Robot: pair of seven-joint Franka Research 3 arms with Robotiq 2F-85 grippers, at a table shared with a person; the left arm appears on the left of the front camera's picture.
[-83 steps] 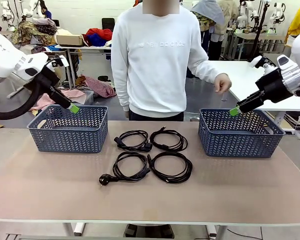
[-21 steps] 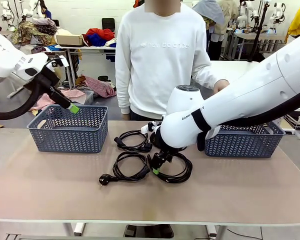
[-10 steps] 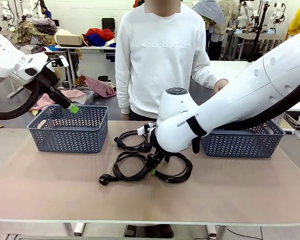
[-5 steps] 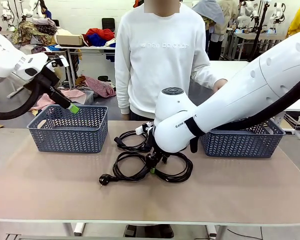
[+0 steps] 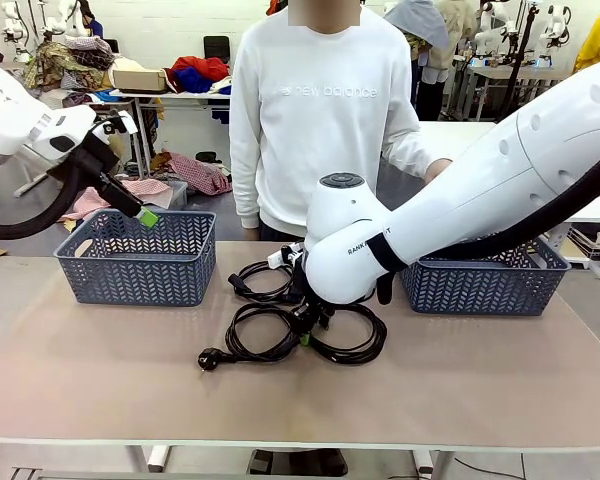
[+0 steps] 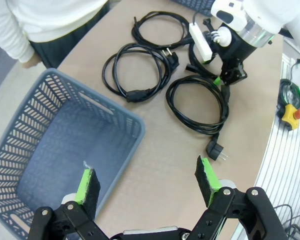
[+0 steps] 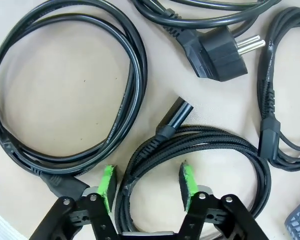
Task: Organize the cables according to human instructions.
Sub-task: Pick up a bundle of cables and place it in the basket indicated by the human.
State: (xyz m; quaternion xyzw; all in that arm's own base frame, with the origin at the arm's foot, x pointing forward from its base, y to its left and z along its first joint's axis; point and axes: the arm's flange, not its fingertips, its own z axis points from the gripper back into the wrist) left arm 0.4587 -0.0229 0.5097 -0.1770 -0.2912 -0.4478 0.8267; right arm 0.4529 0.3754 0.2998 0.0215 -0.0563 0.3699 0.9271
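Front view: one table [image 5: 100, 400], with a person [image 5: 320, 130] in a white top standing at its far side. Two blue-grey baskets stood at the far edge, the left basket [image 5: 130, 280] and the right basket [image 5: 480, 290], well apart. Four black cables [image 5: 370, 354], each a flat coil, lay on the table between the baskets, two far and two near. The left gripper [image 5: 146, 216] hung above the left basket's far rim, well apart from the coils. The right gripper [image 5: 305, 338] was down at the table between the two near coils. Left wrist view: the left jaws stood wide apart with nothing between them, the left basket and bare table beyond. Listed here were the near-left cable [image 6: 170, 100], its plug trailing toward the near edge, the far-left cable [image 6: 109, 75] and the far-right cable [image 6: 136, 34]. Right wrist view: the near-right cable [image 7: 215, 140] was braided, and strands at its edge lay between the right gripper's green pads [image 7: 186, 182]. The jaws were part-way apart, one pad just beside the strands, with bare table between the strands and the other pad. No pinch on the cable could be seen.
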